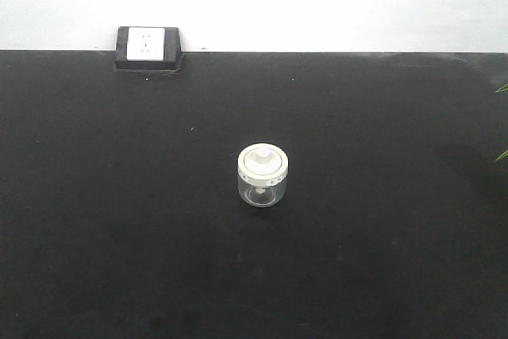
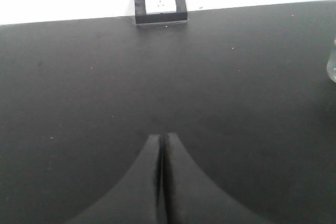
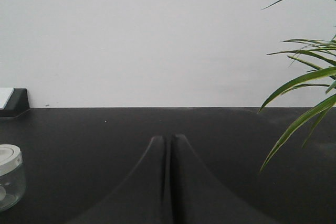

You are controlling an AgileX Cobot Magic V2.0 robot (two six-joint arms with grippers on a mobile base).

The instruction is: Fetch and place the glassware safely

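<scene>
Front view: a black counter (image 1: pixel 95 220) is filling the frame from the near edge to a white wall. At far left a black-framed white outlet box (image 1: pixel 148 47) is sitting against the wall, at the counter's far edge. The glassware (image 1: pixel 263 176), a squat clear jar with a cream-white knobbed lid, is standing upright near the middle of the counter, well apart from the outlet box and from every edge. Two green leaf tips are just entering at the right border. Neither arm is appearing in this view.

Left wrist view: the left gripper (image 2: pixel 161 141) is pointing toward the far wall, its jaws lying together with only a thin seam between them, holding nothing. The outlet box (image 2: pixel 160 8) is lying straight ahead, far off. Only a sliver of the glassware (image 2: pixel 332 66) is showing at the right border, well apart from the gripper; its lid is cut off here.

Right wrist view: the glassware (image 3: pixel 9 177) is sitting at the lower left border, partly cropped, with a corner of the outlet box (image 3: pixel 13 100) far beyond it. The right gripper (image 3: pixel 168 141) is showing jaws pressed together, empty. A striped green plant (image 3: pixel 304 87) is overhanging the right side, the one obstruction near this arm; this view alone is showing more than its leaf tips. Bare counter is lying between both grippers and the jar.
</scene>
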